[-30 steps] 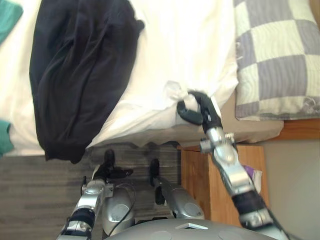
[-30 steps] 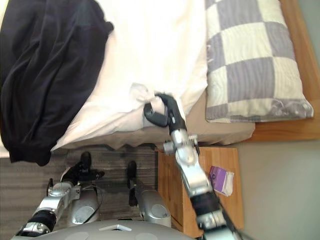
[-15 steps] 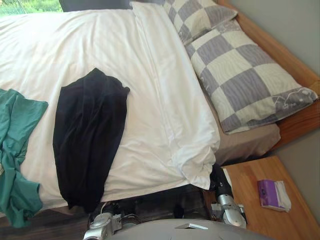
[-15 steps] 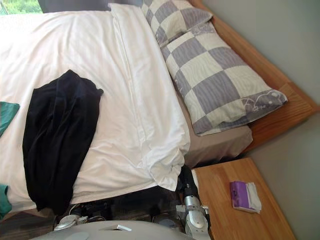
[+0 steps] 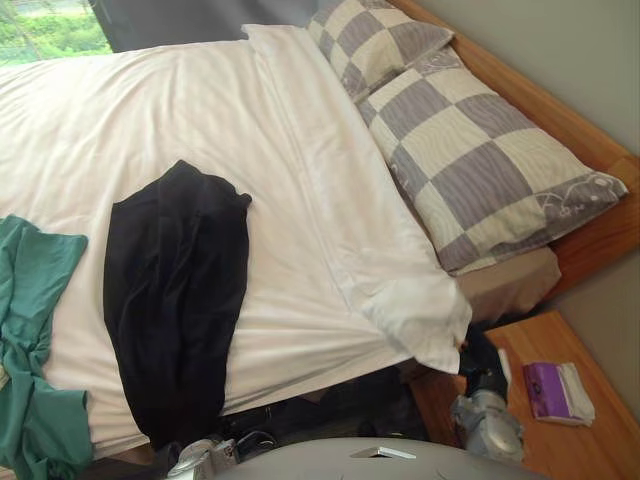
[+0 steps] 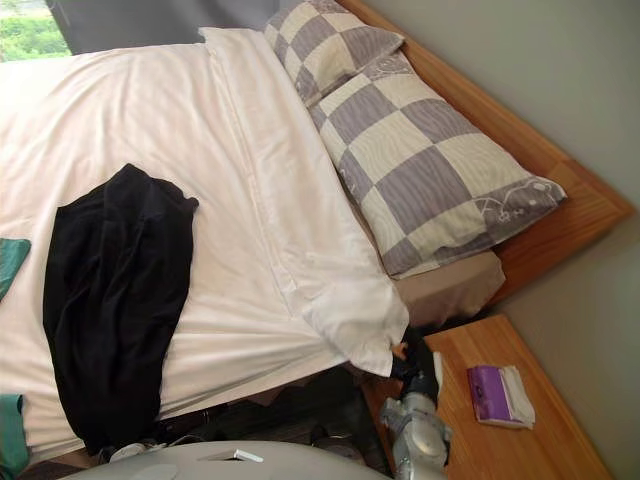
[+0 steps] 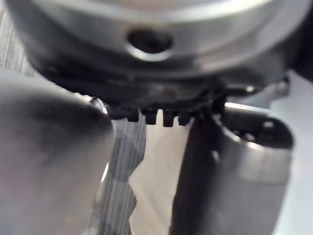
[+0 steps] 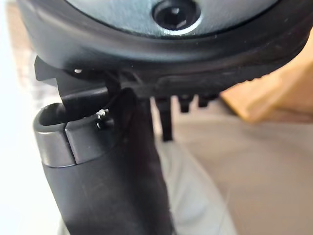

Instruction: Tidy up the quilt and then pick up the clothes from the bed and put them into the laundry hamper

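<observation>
The right robot hand [image 6: 418, 362] sits just under the hanging corner of the white quilt [image 6: 250, 200] at the bed's edge; I cannot tell whether it grips. The left robot hand [image 7: 156, 88] is equally unreadable. On the quilt lie a black garment [image 5: 175, 290] and a green garment [image 5: 35, 330]. A purple tissue pack [image 5: 558, 392] rests on the bedside desk [image 5: 600, 440].

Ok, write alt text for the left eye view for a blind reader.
The robot's right hand sits by the near corner of a white quilt spread over a bed, next to a wooden nightstand. A black garment and a green garment lie on the quilt; two checked pillows lie at the head.
</observation>
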You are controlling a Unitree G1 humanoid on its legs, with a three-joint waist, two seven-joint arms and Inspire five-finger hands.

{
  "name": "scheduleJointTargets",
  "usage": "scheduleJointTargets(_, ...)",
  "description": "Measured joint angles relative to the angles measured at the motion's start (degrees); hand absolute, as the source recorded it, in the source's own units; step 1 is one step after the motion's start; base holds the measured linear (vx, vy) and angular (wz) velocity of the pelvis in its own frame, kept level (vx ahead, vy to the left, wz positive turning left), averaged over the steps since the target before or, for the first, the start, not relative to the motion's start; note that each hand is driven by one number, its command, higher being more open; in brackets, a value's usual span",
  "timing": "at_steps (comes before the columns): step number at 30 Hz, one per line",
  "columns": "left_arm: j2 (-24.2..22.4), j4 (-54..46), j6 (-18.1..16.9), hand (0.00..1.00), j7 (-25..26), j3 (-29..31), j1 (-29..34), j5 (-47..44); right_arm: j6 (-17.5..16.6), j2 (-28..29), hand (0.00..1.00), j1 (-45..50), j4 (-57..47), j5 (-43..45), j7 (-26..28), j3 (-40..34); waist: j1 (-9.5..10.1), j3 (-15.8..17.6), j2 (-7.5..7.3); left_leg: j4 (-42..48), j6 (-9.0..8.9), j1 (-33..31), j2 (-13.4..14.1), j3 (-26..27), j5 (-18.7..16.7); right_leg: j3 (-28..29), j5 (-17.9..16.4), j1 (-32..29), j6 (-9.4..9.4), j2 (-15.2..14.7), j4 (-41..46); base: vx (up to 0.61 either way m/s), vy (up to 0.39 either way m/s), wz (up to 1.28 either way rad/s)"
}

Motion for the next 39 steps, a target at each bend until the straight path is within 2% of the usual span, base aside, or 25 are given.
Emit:
scheduleJointTargets(2, -0.04, -0.60, 0.21, 1.00, 0.07, 0.26, 0.72, -1.43, 1.73, -1.99, 1.00, -0.02, -8.26, 1.40, 2.21, -1.25, -0.32, -0.25, 0.06, 0.00, 0.13, 0.01, -0.43, 0.41, -0.20, 0.55, -0.65, -0.73, -0.52, -0.29, 0.32, -0.02, 0.013, -0.12)
scheduleJointTargets(4, -0.06, -0.55, 0.73, 1.00, 0.57, 0.68, 1.68, -2.78, 2.38, -3.42, 1.00, -3.97, -17.56, 6.60, 1.94, -10.91, -0.88, -0.81, -0.62, 0.02, 0.35, 0.00, -1.00, 0.47, -0.14, 0.74, -0.76, -1.02, -0.31, -0.80, 0.46, 0.03, 0.014, -0.04)
scheduleJointTargets(6, 0.31, 0.05, 0.49, 1.00, 1.23, 0.66, 3.44, -3.77, 2.40, -6.42, 1.00, -7.76, -21.13, 10.45, 1.27, -17.85, -2.05, -2.19, -0.69, 0.04, 0.43, 0.09, -1.43, 0.76, -0.27, 1.40, -0.42, -1.11, 0.10, -0.85, 0.39, 0.08, 0.019, -0.15)
scheduleJointTargets(8, 1.07, 1.61, -0.23, 1.00, 2.40, 0.69, 4.27, -4.10, 2.40, -9.44, 1.00, -9.92, -26.16, 13.37, 0.31, -22.99, -3.22, -3.00, -1.38, 0.17, 0.39, 0.00, -1.34, 0.74, -0.36, 1.40, -0.30, -1.03, 0.25, -0.74, 0.39, 0.12, -0.012, -0.14)
scheduleJointTargets(11, 1.53, 3.09, -0.45, 1.00, 3.24, 0.54, 4.95, -4.74, 2.44, -10.99, 1.00, -10.67, -32.42, 15.18, 0.77, -25.26, -5.11, -3.72, -1.46, 0.20, 0.39, 0.09, -1.18, 0.66, -0.37, 1.21, 0.11, -1.09, 0.80, -0.72, 0.39, 0.06, -0.029, -0.07)
scheduleJointTargets(14, 1.58, 3.75, -1.33, 1.00, 4.24, -0.75, 4.94, -4.91, 2.82, -11.18, 1.00, -10.82, -36.13, 15.07, 1.94, -23.58, -5.19, -4.17, -0.90, 0.04, 0.65, -0.16, -0.97, -0.02, -0.60, 0.92, 0.35, -1.36, 0.98, -0.76, 0.44, -0.04, -0.033, 0.01)
scheduleJointTargets(15, 1.60, 3.98, -1.65, 1.00, 4.37, -1.11, 4.96, -5.48, 2.94, -11.19, 0.00, -11.02, -36.29, 15.11, 2.23, -22.94, -5.18, -4.31, -0.78, 0.03, 0.67, -0.27, -1.01, -0.22, -0.62, 0.84, 0.37, -1.43, 1.01, -0.79, 0.48, -0.08, -0.036, 0.10)
scheduleJointTargets(18, 1.59, 4.45, -1.75, 1.00, 5.03, -2.45, 5.00, -6.17, 3.87, -11.26, 0.00, -11.96, -36.43, 17.99, 4.64, -20.17, -4.86, -5.43, -0.07, -0.01, 0.81, -1.21, -1.33, -1.51, -0.56, 0.34, 0.43, -2.34, 1.08, -1.09, 0.63, -0.10, -0.029, 0.14)
scheduleJointTargets(20, 1.46, 5.12, -1.61, 1.00, 5.05, -3.25, 5.18, -6.05, 5.25, -11.77, 0.00, -12.05, -37.57, 23.64, 8.36, -17.75, -4.84, -5.86, 0.76, -0.02, 0.72, -1.91, -1.56, -2.60, -0.34, -0.43, 0.41, -2.53, 1.06, -1.35, 0.67, -0.10, -0.036, 0.20)
scheduleJointTargets(23, 1.51, 5.15, -1.57, 1.00, 4.98, -4.80, 6.09, -5.95, 6.87, -13.54, 0.00, -12.62, -38.01, 30.92, 13.33, -13.91, -4.84, -6.01, 1.18, -0.02, 0.74, -2.01, -1.72, -3.32, 0.30, -1.13, 0.22, -2.40, 0.75, -1.49, 0.78, -0.07, -0.034, 0.14)
scheduleJointTargets(25, 1.68, 5.60, -1.57, 1.00, 4.92, -6.22, 6.06, -5.94, 8.44, -15.47, 0.00, -15.12, -38.01, 36.33, 16.67, -7.72, -4.84, -6.23, 1.68, -0.02, 1.24, -2.08, -1.87, -4.30, 1.10, -2.15, -0.25, -2.36, 0.13, -1.60, 1.42, -0.07, -0.036, 0.19)
scheduleJointTargets(28, 2.31, 5.63, -1.94, 1.00, 4.09, -7.49, 5.75, -5.95, 9.71, -16.31, 0.00, -18.92, -37.96, 40.29, 17.60, 0.85, -4.21, -6.20, 1.55, -0.02, 1.48, -2.90, -1.96, -5.91, 1.97, -3.63, -0.27, -2.38, 0.13, -1.74, 1.42, -0.06, -0.017, 0.31)
scheduleJointTargets(29, 2.66, 5.68, -2.40, 1.00, 3.65, -7.91, 5.52, -5.95, 9.81, -16.28, 0.00, -20.71, -37.40, 42.29, 17.75, 5.62, -3.13, -6.13, 1.45, -0.03, 1.63, -3.11, -2.24, -6.63, 2.33, -4.33, -0.24, -2.25, 0.14, -1.85, 1.49, -0.04, -0.006, 0.24)
scheduleJointTargets(32, 3.26, 5.67, -3.15, 1.00, 2.82, -8.92, 4.87, -5.96, 9.81, -15.90, 0.00, -23.24, -34.50, 44.02, 17.51, 12.16, -1.52, -5.89, 0.94, -0.03, 1.83, -3.40, -2.51, -8.47, 2.87, -6.09, -0.25, -1.42, 0.13, -2.17, 1.43, -0.03, 0.002, 0.39)
scheduleJointTargets(34, 3.91, 5.58, -4.07, 1.00, 2.26, -9.59, 4.68, -5.94, 9.56, -14.27, 0.00, -25.92, -30.13, 44.42, 15.51, 17.24, -1.04, -5.71, 0.58, -0.03, 2.05, -4.86, -2.70, -10.37, 3.58, -7.77, -0.29, -1.65, 0.07, -2.40, 1.37, -0.03, 0.001, 0.48)
scheduleJointTargets(35, 4.25, 5.63, -3.98, 1.00, 1.97, -10.10, 3.84, -5.94, 8.38, -13.20, 0.00, -26.90, -27.31, 44.43, 14.10, 19.39, -0.39, -5.27, 0.07, -0.03, 2.23, -5.57, -2.70, -11.37, 4.02, -8.61, -0.25, -1.77, 0.06, -2.63, 1.42, -0.03, 0.009, 0.40)
scheduleJointTargets(36, 4.43, 5.53, -3.94, 1.00, 1.78, -10.35, 3.40, -5.89, 7.71, -12.76, 0.00, -27.29, -25.84, 44.44, 13.14, 20.38, 0.16, -5.07, 0.24, -0.03, 2.31, -6.33, -2.76, -11.65, 4.25, -8.86, -0.27, -2.50, 0.04, -2.74, 1.57, -0.06, 0.018, 0.36)
scheduleJointTargets(38, 4.93, 4.74, -3.89, 1.00, 1.43, -11.55, 1.42, -5.70, 4.40, -10.93, 0.00, -29.83, -20.55, 44.50, 9.82, 23.31, 1.59, -3.03, 0.20, -0.02, 2.36, -9.68, -2.90, -12.49, 5.28, -9.77, -0.29, -5.93, -0.04, -2.82, 3.09, -0.09, 0.021, 0.26)
scheduleJointTargets(39, 5.25, 3.64, -3.74, 1.00, 1.44, -12.00, 0.00, -5.69, 1.81, -10.02, 0.00, -31.83, -17.60, 44.50, 8.49, 24.44, 1.84, -0.49, 0.68, 0.01, 2.38, -11.99, -3.00, -13.00, 6.06, -10.00, -0.50, -8.42, -0.39, -2.84, 4.47, -0.08, 0.020, 0.22)
